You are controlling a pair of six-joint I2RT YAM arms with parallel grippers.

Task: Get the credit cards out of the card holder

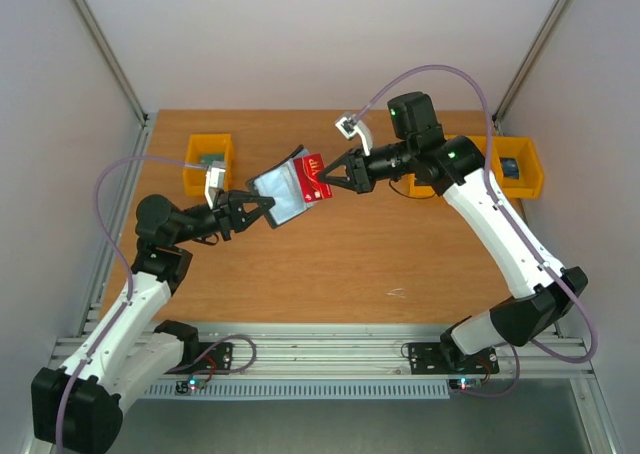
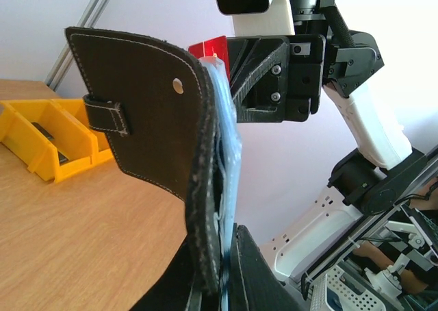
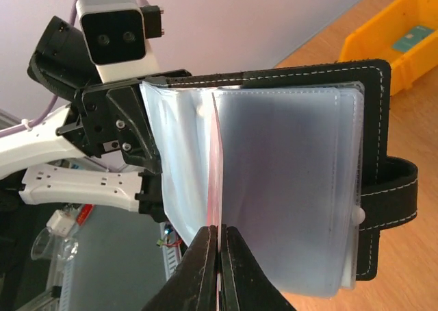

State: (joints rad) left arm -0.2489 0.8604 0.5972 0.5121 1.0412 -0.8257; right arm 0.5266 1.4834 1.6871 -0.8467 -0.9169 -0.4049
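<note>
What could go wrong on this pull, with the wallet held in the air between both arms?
1. The right gripper pinches only the thin edge of the red card, so it may slip off under the pull.
2. The left gripper clamps the wallet by one edge only, above the table. A tight card could drag or twist the wallet loose and drop it.
3. The soft clear sleeves may bunch and come along with the card.

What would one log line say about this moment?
left gripper: shut on card holder | right gripper: shut on red card | red card: partly out | card holder: held above table
</note>
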